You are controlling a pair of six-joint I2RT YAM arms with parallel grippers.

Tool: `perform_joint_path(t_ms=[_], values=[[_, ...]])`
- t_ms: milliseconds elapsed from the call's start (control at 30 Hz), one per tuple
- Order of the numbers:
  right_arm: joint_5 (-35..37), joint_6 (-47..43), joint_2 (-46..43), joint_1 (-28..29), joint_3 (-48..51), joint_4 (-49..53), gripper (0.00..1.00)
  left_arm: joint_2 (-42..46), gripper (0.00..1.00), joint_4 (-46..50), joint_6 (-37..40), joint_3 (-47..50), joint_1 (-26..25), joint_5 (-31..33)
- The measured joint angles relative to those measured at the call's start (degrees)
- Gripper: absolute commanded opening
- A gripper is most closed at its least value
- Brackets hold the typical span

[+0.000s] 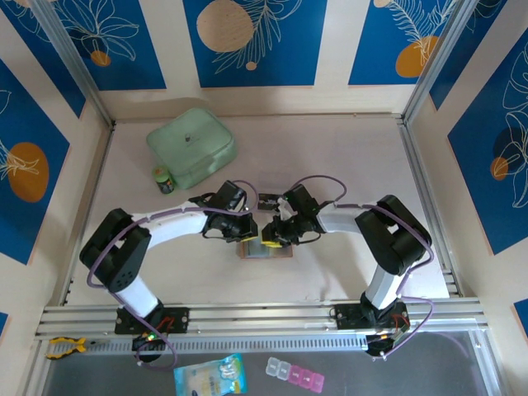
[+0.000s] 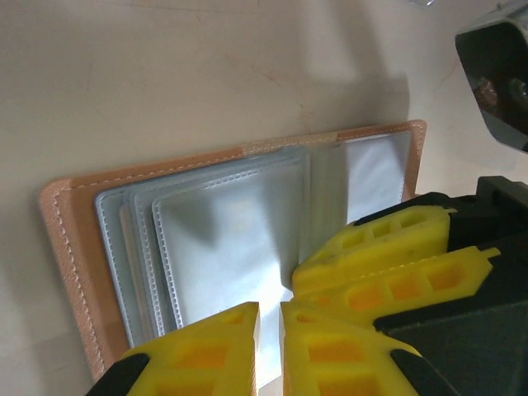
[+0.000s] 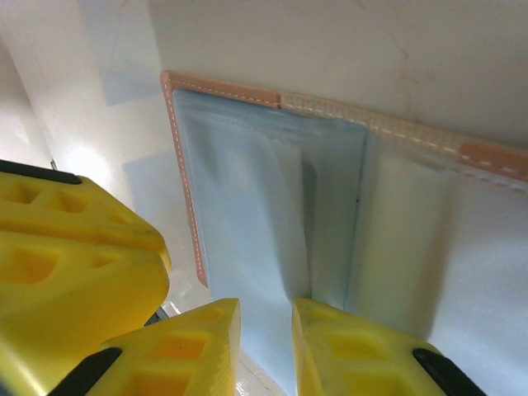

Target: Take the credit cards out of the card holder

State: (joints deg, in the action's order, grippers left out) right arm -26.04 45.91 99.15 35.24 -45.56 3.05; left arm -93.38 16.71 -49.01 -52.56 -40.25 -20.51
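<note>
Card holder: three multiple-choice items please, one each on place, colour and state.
1. The card holder lies:
A) on a green case
B) on the table, between the left hand and right hand
C) on the front rail

2. Its leather edge is:
A) tan-pink
B) black
C) blue

3. It is:
A) folded shut
B) standing on end
C) lying open, sleeves up

Answers:
1 B, the top view has both hands over it.
2 A, both wrist views show a stitched tan-pink border.
3 C, the clear sleeves are spread flat.
</note>
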Motion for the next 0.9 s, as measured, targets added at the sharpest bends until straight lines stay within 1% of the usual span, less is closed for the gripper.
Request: perform_joint_path(t_ms=[167,333,767,900], values=[[1.16,-0.55,0.07,0.00,-0.35,1.33,0.24,0.02,0.16,0.55,0.02,0.00,0.00,0.04],[2.08,-0.94,0.07,0.00,-0.35,2.34,0.24,0.02,0.21,1.22,0.02,0.00,0.00,0.24],[2.27,-0.92,0.07,-0.02,-0.35,2.49,0.24,-1.25,0.29,1.84,0.02,0.00,0.00,0.24],[2.25,-0.92,0.07,-0.02,-0.35,2.47,0.23,-1.75,0.30,1.77,0.02,0.00,0.00,0.20]])
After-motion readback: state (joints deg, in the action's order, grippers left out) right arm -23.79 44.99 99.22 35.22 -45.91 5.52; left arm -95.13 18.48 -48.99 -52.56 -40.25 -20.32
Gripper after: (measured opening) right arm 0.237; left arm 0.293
